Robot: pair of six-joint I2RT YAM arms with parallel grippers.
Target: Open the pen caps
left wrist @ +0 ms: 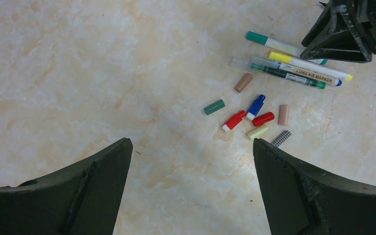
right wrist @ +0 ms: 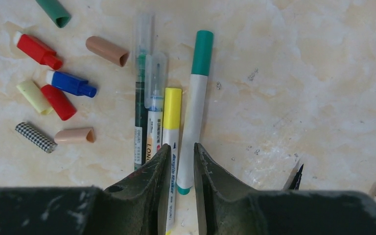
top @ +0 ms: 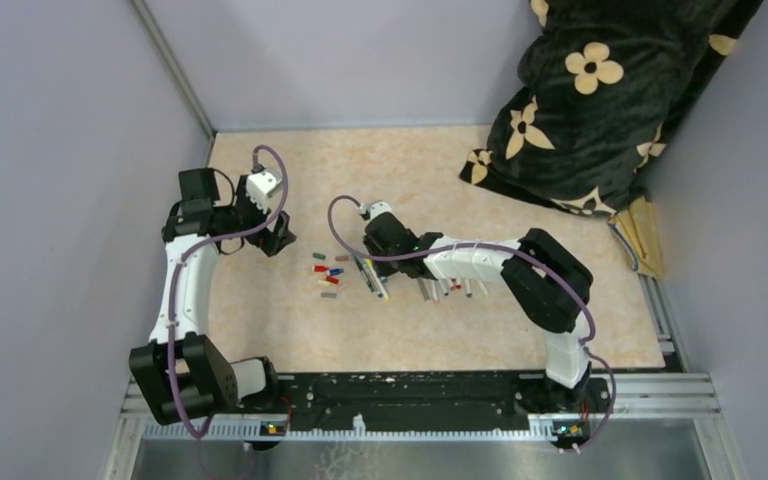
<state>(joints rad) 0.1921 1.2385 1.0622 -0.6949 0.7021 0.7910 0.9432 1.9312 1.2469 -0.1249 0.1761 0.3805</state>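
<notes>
glossy plastic pen caps [left wrist: 263, 118], matt stone-look tbl [left wrist: 78, 73]; plush blanket [top: 600, 90]

The top camera overlooks the whole table [top: 440, 335] from behind. Both wrist cameras look down closely, sharing the pen caps [left wrist: 263, 118] and the teal-capped pen [right wrist: 195, 117].
</notes>
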